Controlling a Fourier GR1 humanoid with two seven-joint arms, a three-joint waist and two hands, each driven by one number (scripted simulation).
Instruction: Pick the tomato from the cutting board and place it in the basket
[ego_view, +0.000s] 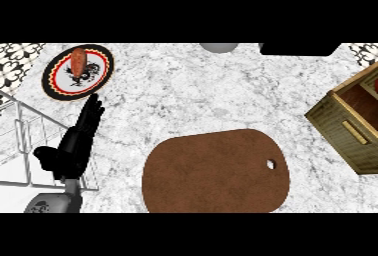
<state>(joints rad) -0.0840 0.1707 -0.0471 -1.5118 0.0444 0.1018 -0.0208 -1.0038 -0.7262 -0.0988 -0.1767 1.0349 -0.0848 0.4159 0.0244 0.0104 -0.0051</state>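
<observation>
Only a sliver of the red tomato visible, inside the wooden basket at the very right edge, not on the brown, rounded wooden cutting board (214, 172) low and centre on the white marbled counter (192, 95); nothing on that board but a small hanging hole (271, 163) near its right edge. Only the black left hand (68, 152) in view, at the left beside a white wire rack (22, 125). Fingers straight and close together, holding nothing, tips pointing up-view toward a round plate with a red-and-black rim (53, 75) bearing a reddish-brown elongated vegetable (77, 59). Resting, by the look of it. Right hand out of view, so no telling its state or its contents. Olive-brown, box-like wooden basket (336, 127) at the right edge, apart from the board's right side and across the whole board from the left hand. Hence the deciding relation: basket off to the right, on the far side from the one visible hand, so probably right-arm territory. Long axis of the tomato impossible to judge while barely seen.
</observation>
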